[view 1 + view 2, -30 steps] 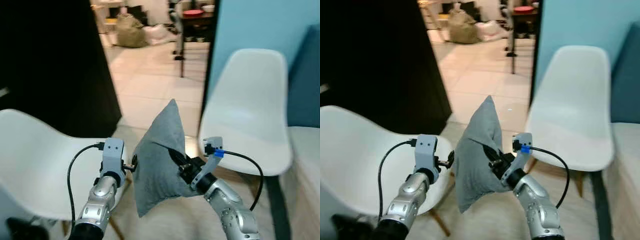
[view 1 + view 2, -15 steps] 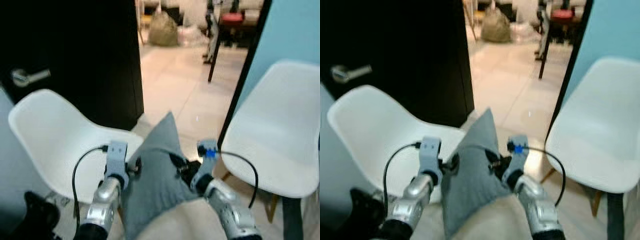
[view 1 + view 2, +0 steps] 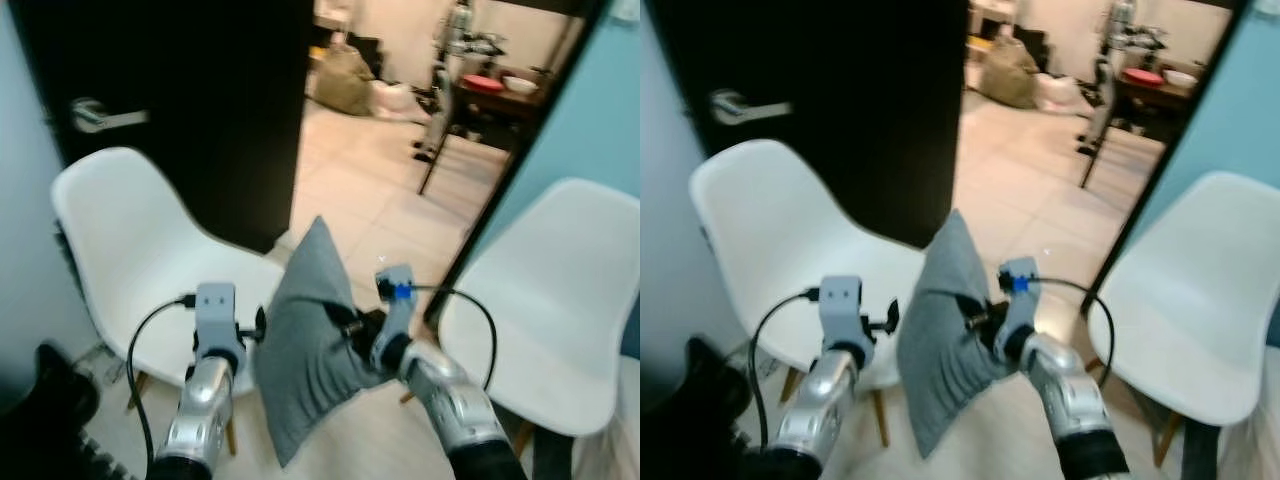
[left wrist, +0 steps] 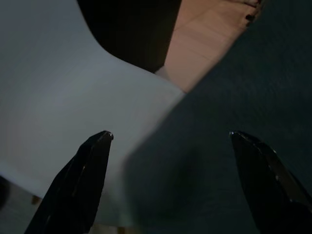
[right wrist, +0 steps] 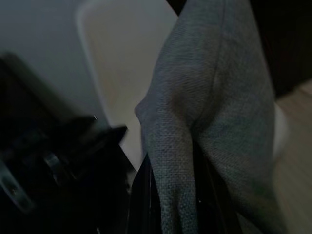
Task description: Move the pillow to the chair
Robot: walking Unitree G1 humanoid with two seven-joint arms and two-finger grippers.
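1. Left eye view: I hold the grey pillow (image 3: pixel 310 345) up in the air between my arms, one corner pointing up. My right pincer (image 3: pixel 352 327) is clamped on its right edge, and my left pincer (image 3: pixel 258 325) sits just beside its left edge. A white chair (image 3: pixel 140 250) stands to my left before a black door (image 3: pixel 180 90), and a second white chair (image 3: pixel 545 300) stands to my right.
2. Right eye view: the pillow hangs above the floor between the two chairs, near the left chair's seat.
3. Left wrist view: my left pincer's fingers (image 4: pixel 80 183) are spread wide, with the pillow's dark cloth and the white seat beyond them.
4. Right wrist view: the pillow's fabric is pinched between my right fingers.
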